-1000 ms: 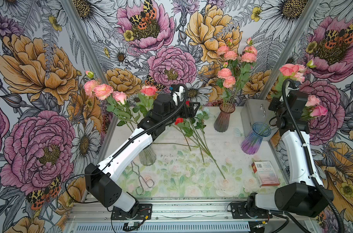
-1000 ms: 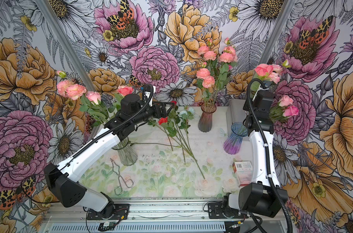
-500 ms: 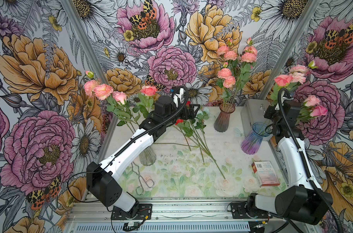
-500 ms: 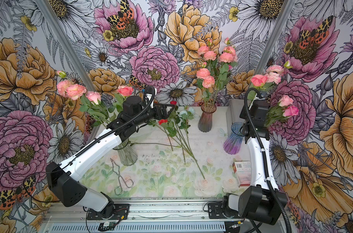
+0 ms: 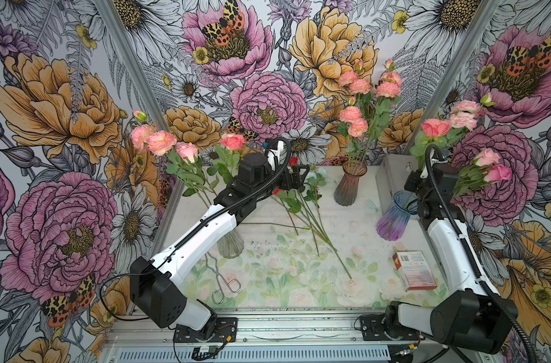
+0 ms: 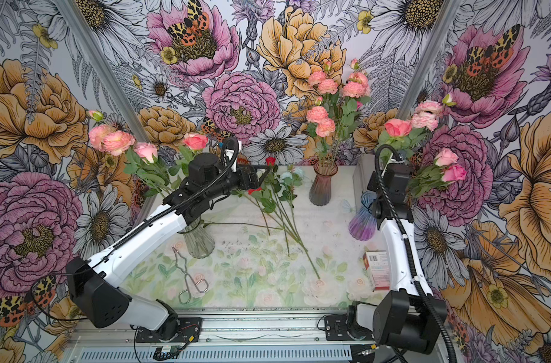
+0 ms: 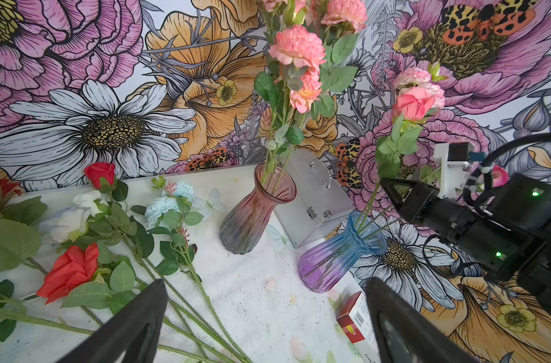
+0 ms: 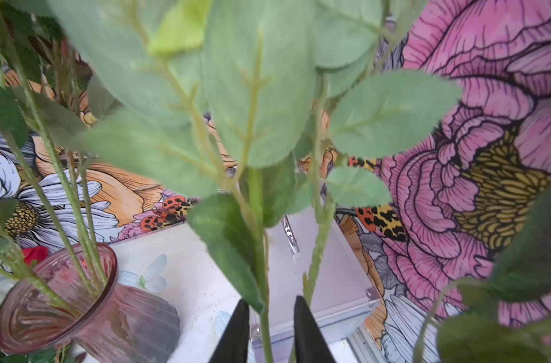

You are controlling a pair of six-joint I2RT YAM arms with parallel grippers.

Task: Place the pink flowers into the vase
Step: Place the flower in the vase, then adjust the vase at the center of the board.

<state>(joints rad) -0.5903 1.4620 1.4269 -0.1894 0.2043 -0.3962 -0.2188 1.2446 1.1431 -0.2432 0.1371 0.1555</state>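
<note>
Bare tabletop (image 5: 356, 232) just in front of the rose-tinted vase (image 5: 349, 185): open passage. To its left, blocked by loose stems (image 5: 312, 226). To its right, narrowed by blue-violet vase (image 5: 392, 223) and metal case (image 5: 393, 176). Above, crowded with pink flowers (image 5: 357, 127). Farther forward and right, a red carton (image 5: 414, 273).

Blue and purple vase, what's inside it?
Green stems of pink flowers go down into the mouth of the blue and purple vase. Their lower ends are hidden by the tinted, ribbed glass, so whether they reach the bottom cannot be told.
</note>
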